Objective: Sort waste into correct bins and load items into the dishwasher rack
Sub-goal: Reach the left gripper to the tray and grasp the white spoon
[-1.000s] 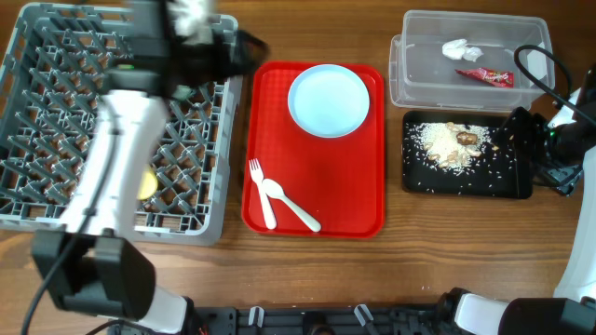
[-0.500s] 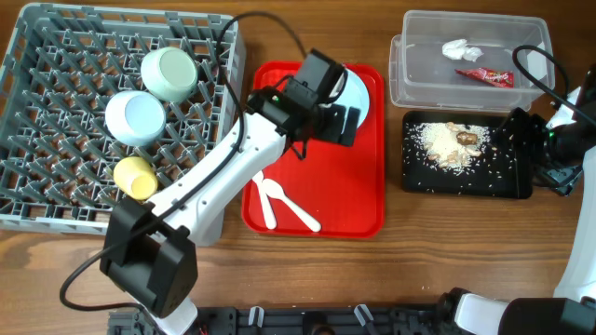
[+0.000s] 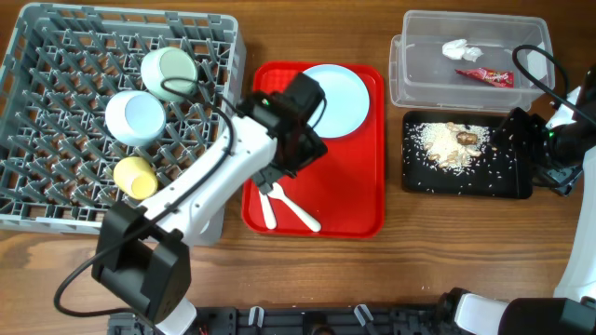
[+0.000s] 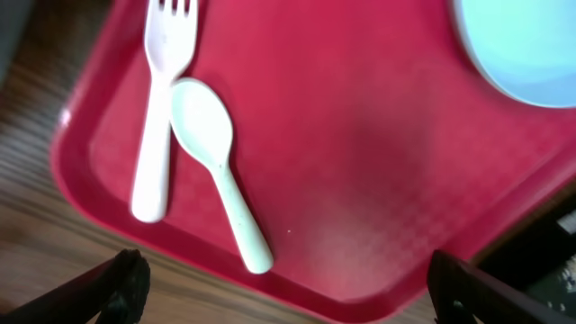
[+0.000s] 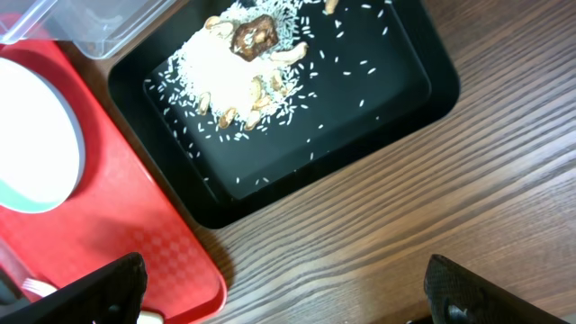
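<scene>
Grey lattice dishwasher rack (image 3: 56,200), far-left corner, holds the pale green bowl (image 3: 169,73), blue-white bowl (image 3: 135,117) and small yellow cup (image 3: 136,177). Flat red tray (image 3: 354,186), midway between the side edges, carries the unloaded round white plate (image 3: 340,93), plastic fork (image 4: 157,135) and spoon (image 4: 202,126). Waste (image 3: 447,144) lies in the right-edge clear tub (image 3: 419,88) and black tray (image 3: 466,183). Left gripper (image 4: 297,297) and right gripper (image 5: 288,297) hang spread, empty.

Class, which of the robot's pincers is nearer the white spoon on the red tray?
Left. The left pincer hovers open over the red tray, just above the spoon. The right pincer is far off, beside the black tray at the table's right side.
</scene>
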